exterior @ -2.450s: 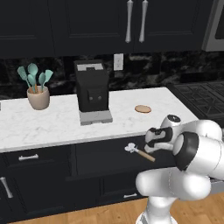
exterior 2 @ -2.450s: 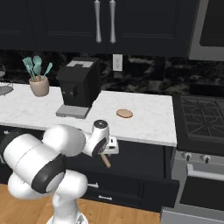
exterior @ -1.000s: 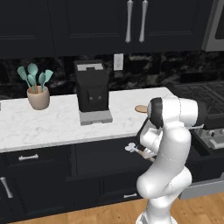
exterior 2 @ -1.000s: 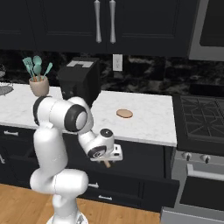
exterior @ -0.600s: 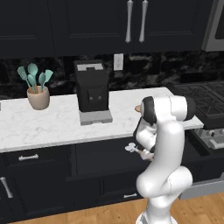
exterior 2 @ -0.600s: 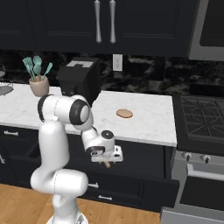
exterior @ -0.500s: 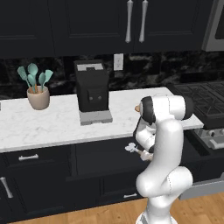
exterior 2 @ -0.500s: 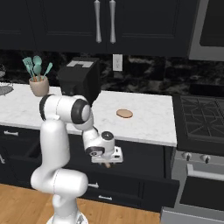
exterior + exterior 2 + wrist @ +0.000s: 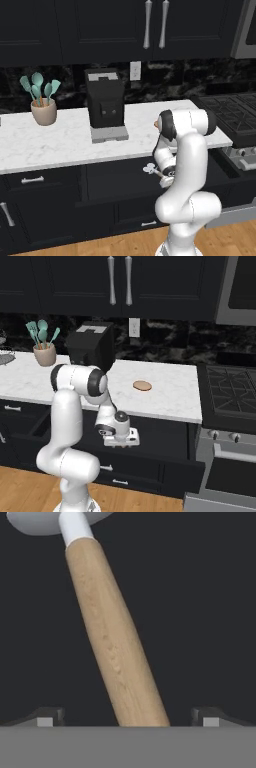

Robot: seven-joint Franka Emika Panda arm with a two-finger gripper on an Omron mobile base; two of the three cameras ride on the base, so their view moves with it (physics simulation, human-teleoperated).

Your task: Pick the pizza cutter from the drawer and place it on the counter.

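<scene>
While reaching down into the open drawer below the bench, hangs low in front of the black cabinetry, wrist bent downward, jaws spread apart with the two dark tips near 7 and 5 o'clock of the hand view and nothing clamped between them. Straddles the pizza cutter, tan wooden handle running from 6 o'clock up toward 11 o'clock, white neck and a slice of the silvery wheel at the top edge, all lying on the dark drawer floor. Shows apart from the handle on both sides, no contact visible. Appears in the left base view as a small pale wheel and stub of handle at about 9 o'clock of the wrist, just beside it, under the bench edge. Carries on the marble bench a black coffee machine near the middle, a pot of teal utensils well off toward 9 o'clock, and a flat brown disc near 3 o'clock of the machine. Sits beside a dark stovetop at the bench's far right end.
</scene>
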